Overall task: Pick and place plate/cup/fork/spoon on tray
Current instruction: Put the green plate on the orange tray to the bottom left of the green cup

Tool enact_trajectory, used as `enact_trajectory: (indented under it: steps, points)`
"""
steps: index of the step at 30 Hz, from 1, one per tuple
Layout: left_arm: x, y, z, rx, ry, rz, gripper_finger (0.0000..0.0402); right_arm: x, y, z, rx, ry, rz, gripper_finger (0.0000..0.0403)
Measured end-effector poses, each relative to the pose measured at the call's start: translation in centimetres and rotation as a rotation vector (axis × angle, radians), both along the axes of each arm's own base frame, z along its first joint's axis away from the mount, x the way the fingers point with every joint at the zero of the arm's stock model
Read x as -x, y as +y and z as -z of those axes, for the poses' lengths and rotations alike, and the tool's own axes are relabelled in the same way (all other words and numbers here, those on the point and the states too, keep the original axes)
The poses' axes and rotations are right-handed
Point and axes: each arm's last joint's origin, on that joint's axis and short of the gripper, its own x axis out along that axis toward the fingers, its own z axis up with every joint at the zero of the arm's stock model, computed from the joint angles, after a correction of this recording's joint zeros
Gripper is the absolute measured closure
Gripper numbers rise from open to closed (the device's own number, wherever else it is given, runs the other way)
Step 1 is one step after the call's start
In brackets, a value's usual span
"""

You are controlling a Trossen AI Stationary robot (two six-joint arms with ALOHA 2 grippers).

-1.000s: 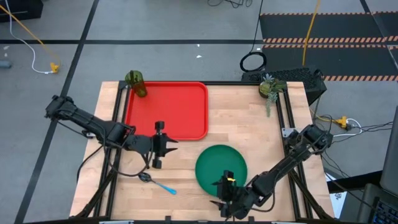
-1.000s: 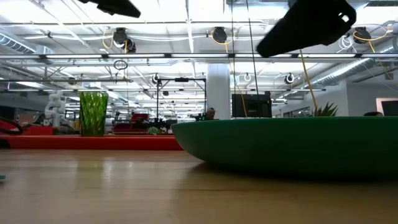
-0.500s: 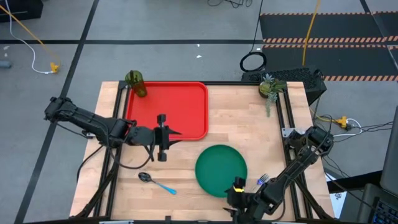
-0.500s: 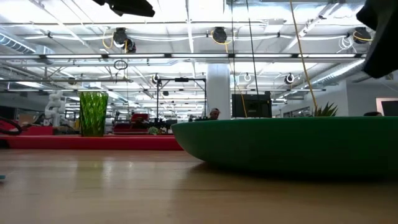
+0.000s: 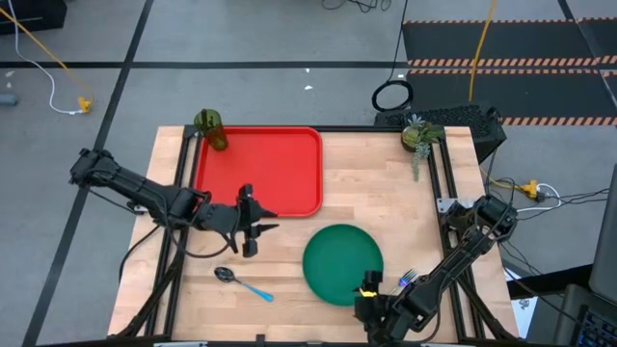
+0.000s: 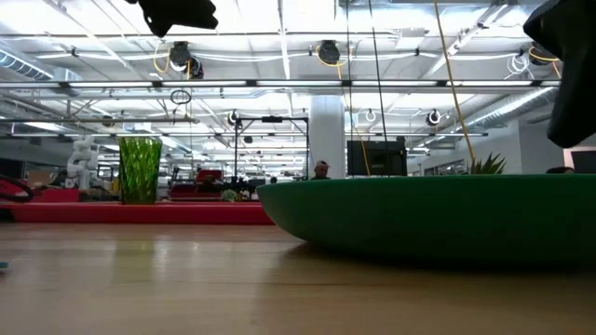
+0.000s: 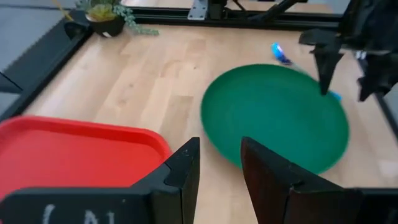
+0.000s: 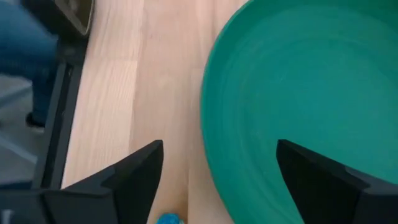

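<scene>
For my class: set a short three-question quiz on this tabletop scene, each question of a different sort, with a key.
1. True or false: the plate lies on the tray.
2. Multiple choice: the cup stands at A) a far corner of the tray, B) the middle of the plate, C) beside the spoon.
3. Fill in: the right gripper, fingers open, is at the plate's near edge, close to the ____.

Key: 1 false, the plate rests on the bare table; 2 A; 3 fork.
</scene>
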Motion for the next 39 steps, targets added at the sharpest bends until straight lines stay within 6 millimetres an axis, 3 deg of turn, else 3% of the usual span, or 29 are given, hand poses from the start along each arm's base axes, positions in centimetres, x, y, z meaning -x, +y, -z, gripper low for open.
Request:
enact_trajectory:
  steps: [9, 16, 29, 39]
  points:
    - [0.3, -2.4, 0.5, 0.065, -0.019, -0.03, 0.0282, 0.7, -0.4, 1.5, 0.0, 0.073, -0.091, 0.02]
    - [-0.7, -4.0, 1.2, 0.099, -0.059, -0.013, 0.0282, 0.9, -0.6, 2.3, 0.006, 0.085, -0.152, 0.0269]
    - [-1.4, -4.9, 2.1, 0.178, -0.058, -0.057, 0.0282, 1.0, -0.5, 2.3, 0.064, 0.102, -0.283, 0.0387]
    - [-1.1, -5.4, 2.0, 0.167, -0.072, -0.071, 0.0282, 1.2, -0.6, 1.5, 0.036, 0.102, -0.298, 0.0398]
